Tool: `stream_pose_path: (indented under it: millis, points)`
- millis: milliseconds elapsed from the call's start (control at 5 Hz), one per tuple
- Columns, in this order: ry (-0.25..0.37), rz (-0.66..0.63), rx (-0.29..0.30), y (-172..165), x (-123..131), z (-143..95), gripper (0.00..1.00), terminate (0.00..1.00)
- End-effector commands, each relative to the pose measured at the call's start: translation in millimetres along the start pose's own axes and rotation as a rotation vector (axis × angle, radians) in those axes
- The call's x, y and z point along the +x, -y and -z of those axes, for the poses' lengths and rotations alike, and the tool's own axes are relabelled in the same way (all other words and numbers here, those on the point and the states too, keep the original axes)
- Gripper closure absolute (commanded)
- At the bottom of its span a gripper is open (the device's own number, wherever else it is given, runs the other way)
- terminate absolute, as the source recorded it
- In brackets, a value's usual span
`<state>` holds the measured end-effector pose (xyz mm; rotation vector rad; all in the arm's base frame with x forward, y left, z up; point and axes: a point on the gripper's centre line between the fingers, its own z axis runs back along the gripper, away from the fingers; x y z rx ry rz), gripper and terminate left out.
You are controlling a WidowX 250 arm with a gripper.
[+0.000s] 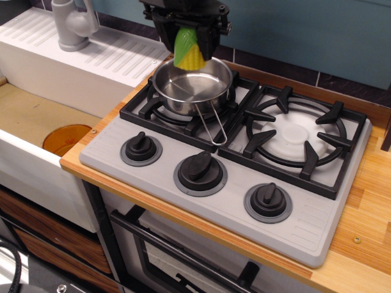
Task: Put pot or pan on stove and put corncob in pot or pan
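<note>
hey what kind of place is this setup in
Likely a toy play kitchen: a grey two-burner stove with black knobs set in a wood counter, a white sink with a faucet beside it, and an oven door below.

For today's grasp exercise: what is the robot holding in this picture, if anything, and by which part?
The gripper holds the toy corncob. Its jaws clamp the green husk end at the top, so the yellow kernel end hangs down over the back rim of the pan.

Looked like a toy play kitchen: grey two-burner stove point(244, 165) with three black knobs, set in a wooden counter point(360, 244), white sink point(36, 122) with grey faucet point(72, 24) alongside, oven door point(183, 256) below, teal backsplash behind.
</note>
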<state>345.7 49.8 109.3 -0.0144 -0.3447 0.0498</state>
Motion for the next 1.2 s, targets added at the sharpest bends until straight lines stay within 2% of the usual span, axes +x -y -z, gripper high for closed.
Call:
stream_pose_path:
  millis: [0, 400, 800, 1000]
  points:
    - [0.048, 0.008, -0.011, 3, 9, -21, 0.0, 0.0]
    - [0.025, 0.033, 0.023, -3, 5, -34, 0.0, 0.0]
    - [-0.012, 0.048, 0.056, -7, 4, -61, 0.0, 0.0]
    - [-0.009, 0.091, 0.068, -12, 3, -75, 0.0, 1.0]
